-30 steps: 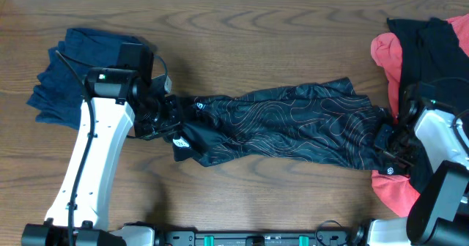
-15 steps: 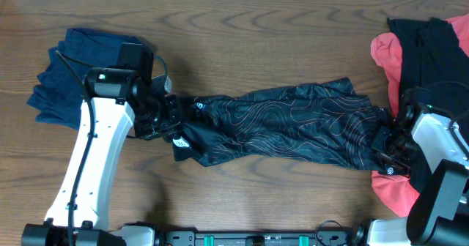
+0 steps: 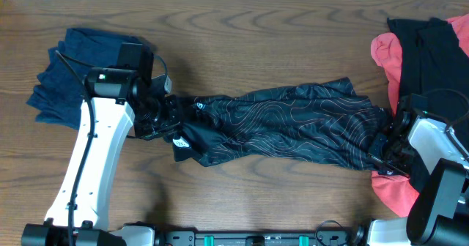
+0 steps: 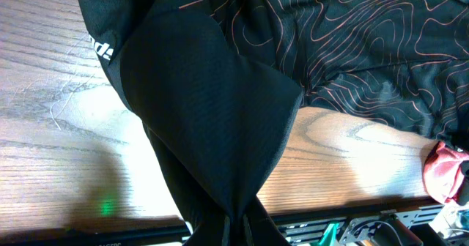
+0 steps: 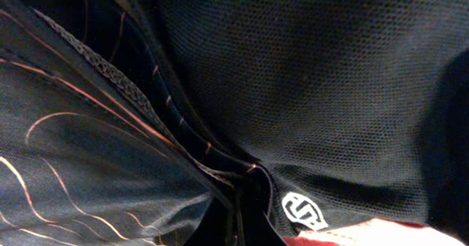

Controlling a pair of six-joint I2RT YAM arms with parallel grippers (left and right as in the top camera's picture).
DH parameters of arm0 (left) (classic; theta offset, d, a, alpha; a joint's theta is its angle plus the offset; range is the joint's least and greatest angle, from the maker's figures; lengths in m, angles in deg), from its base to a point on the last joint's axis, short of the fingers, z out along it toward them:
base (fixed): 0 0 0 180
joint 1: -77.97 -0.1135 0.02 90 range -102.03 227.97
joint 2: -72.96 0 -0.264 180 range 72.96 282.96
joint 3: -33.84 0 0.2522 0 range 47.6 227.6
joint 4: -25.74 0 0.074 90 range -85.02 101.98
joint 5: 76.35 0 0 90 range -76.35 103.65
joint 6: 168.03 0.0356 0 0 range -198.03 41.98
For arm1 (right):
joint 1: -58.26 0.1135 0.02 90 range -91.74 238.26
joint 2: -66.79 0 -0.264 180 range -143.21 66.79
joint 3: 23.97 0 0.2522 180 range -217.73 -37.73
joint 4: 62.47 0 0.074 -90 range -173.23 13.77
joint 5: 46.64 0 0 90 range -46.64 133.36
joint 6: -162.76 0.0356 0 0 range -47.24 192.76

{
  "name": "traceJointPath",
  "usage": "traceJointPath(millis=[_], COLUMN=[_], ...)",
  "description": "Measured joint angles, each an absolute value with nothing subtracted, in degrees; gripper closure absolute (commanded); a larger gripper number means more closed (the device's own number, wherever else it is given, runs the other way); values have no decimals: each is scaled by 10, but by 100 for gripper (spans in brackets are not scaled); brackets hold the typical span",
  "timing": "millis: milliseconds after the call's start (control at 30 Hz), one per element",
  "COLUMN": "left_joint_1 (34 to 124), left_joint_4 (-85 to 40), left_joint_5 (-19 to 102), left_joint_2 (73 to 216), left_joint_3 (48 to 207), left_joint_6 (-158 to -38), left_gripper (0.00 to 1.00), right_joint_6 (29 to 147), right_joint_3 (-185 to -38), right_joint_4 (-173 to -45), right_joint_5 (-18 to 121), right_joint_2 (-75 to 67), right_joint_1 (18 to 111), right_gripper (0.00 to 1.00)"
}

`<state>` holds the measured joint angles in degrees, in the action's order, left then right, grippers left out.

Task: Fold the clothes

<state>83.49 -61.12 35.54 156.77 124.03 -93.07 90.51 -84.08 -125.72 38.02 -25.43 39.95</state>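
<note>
A black jersey point(image 3: 286, 125) with thin orange contour lines lies bunched lengthwise across the middle of the table. My left gripper point(image 3: 167, 120) is shut on its left end, and in the left wrist view the dark cloth point(image 4: 212, 99) funnels down into the closed jaws point(image 4: 238, 231). At the jersey's right end my right gripper point(image 3: 385, 149) is shut on a fold. The right wrist view shows lined fabric point(image 5: 88, 151) gathered into the jaws, with black mesh with a white logo point(image 5: 304, 211) beside it.
A navy garment point(image 3: 73, 74) lies crumpled at the far left behind the left arm. At the right edge a pile holds coral-red pieces point(image 3: 385, 52) and a black garment point(image 3: 432, 48). More coral cloth point(image 3: 392, 191) lies under the right arm.
The right gripper has closed on the jersey's right end and shifted slightly toward the front edge. The left arm and its grip have not moved.
</note>
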Motion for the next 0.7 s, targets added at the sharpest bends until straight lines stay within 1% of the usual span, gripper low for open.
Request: traceJointPath(millis=[133, 200, 367, 467, 700], left_joint_1=[835, 835, 835, 830, 782], left_joint_4=[-609, -604, -602, -603, -605], left_joint_5=[355, 355, 355, 355, 355], left_joint_2=[1568, 1568, 1568, 1565, 1506], left_joint_3=[1240, 1240, 1258, 1305, 1430], left_joint_6=[-931, -931, -927, -924, -921], left_gripper=[94, 94, 94, 94, 94], right_joint_6=[906, 902, 868, 850, 828], right_joint_3=[-861, -900, -1052, -1151, -1351], right_joint_4=[-1285, -1307, -1360, -1398, -1445], right_joint_5=[402, 428, 519, 559, 579], right_joint_2=[-253, -250, -226, -205, -139], right_joint_1=[400, 399, 400, 400, 395], right_gripper=[99, 99, 99, 99, 99])
